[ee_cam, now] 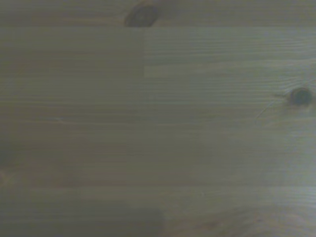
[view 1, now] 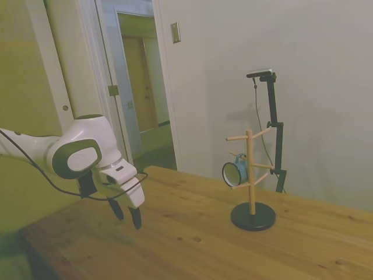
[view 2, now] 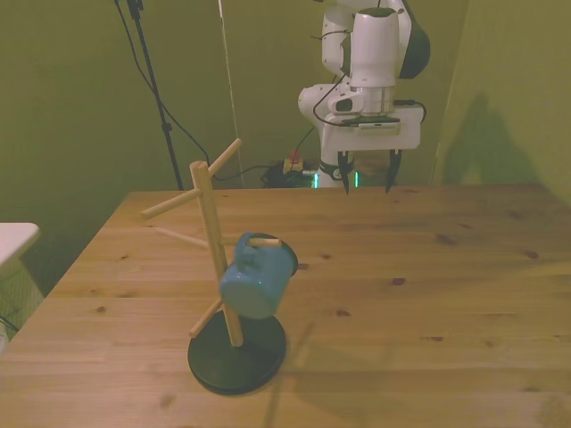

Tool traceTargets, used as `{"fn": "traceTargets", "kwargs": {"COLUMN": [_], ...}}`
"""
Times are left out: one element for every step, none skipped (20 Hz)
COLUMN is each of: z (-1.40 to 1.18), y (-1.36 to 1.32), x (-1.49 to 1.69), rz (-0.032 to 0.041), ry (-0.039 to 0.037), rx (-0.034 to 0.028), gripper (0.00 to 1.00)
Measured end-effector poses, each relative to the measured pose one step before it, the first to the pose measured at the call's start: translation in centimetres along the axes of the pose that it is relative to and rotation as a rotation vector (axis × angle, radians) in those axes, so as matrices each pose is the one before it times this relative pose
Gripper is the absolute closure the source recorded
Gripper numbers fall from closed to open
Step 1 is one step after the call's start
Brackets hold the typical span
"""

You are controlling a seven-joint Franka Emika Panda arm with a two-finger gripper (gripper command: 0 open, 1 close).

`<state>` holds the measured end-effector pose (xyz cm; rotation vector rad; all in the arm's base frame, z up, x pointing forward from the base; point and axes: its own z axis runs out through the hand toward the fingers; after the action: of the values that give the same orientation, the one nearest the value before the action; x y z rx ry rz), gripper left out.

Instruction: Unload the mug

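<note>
I see the teal mug (view 2: 257,276) hanging on the wooden peg rack (view 2: 214,259). My gripper (view 2: 368,185) hovers at the tabletop's (view 2: 428,267) far edge, jaws apart and holding nothing.

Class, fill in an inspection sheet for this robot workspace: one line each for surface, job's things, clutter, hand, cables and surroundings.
Surface: wooden table, knotty planks, bare.
Job's things: teal mug hangs by its handle on a peg of the wooden rack, which stands on a dark round base.
Clutter: nothing seen.
Hand: hand open, empty, above the table, well apart from the mug.
Cables: black cable loops along the arm.
Surroundings: open doorway, plain walls.
</note>
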<state>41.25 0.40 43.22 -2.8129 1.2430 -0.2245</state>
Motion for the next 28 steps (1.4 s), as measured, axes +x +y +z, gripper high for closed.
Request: {"fn": "traceTargets", "kwargs": {"z": [0.001, -0.013, -0.114, -0.256, -0.429, -0.519, -0.547, -0.576, -0.621, -0.53, -0.333, -0.131, -0.027, 0.027, 0.297, 1.616, -0.123, -0.131, -0.084, 0.025, 0.266, 0.456, 0.632, 0.756, 0.793, 0.824, 0.78, 0.773], "y": [-0.01, -0.035, -0.108, -0.172, -0.25, -0.209, -0.14, -0.063, -0.091, -0.115, -0.167, -0.265, -0.421, -0.579, -0.472, -0.642, -0.149, -0.327, -0.421, -0.436, -0.335, -0.235, -0.156, -0.206, -0.198, -0.18, -0.247, -0.279], "x": [0.002, -0.025, 0.044, 0.181, 0.345, 0.557, 0.74, 0.895, 1.133, 1.2, 1.204, 1.125, 1.049, 1.069, 0.754, 0.735, 0.056, 0.075, 0.111, 0.142, 0.189, 0.345, 0.472, 0.505, 0.511, 0.531, 0.412, 0.36], "rz": [-0.00199, -0.01063, -0.00677, -0.00208, 0.00175, 0.00644, 0.00983, 0.01261, 0.01711, 0.02105, 0.01829, 0.01934, 0.01556, 0.00843, -0.00255, 0.00172, -0.00865, -0.00469, 0.00292, 0.00829, 0.01173, 0.01112, 0.01448, 0.01595, 0.01249, 0.01485, 0.0139, 0.01348], "ry": [-0.00033, -0.00023, 0.00637, 0.01507, 0.02122, 0.02437, 0.0234, 0.02197, 0.02813, 0.03023, 0.02694, 0.02945, 0.03172, 0.04767, 0.03933, 0.03215, 0.01663, 0.0268, 0.03069, 0.03081, 0.02498, 0.02317, 0.02481, 0.02148, 0.02084, 0.02156, 0.01754, 0.01794], "rx": [0.00028, 0.00115, 0.00506, 0.01138, 0.01812, 0.01986, 0.01778, 0.01614, 0.01649, 0.01393, 0.01254, 0.01239, 0.01634, 0.02007, 0.00566, -0.01935, -0.00275, 0.00692, 0.01652, 0.01711, 0.01039, 0.0045, 0.00236, 0.00195, 0.00018, -0.00233, -0.00179, -0.00148], "gripper": [0.0, 0.0, 0.0, 0.0, 0.0, 0.0, 0.0, 0.0, 0.0, 0.0, 0.0, 0.0, 0.0, 0.0, 0.0, 0.0, 0.0, 0.0, 0.0, 0.0, 0.0, 0.0, 0.0, 0.0, 0.0, 0.0, 0.0, 0.0]}}
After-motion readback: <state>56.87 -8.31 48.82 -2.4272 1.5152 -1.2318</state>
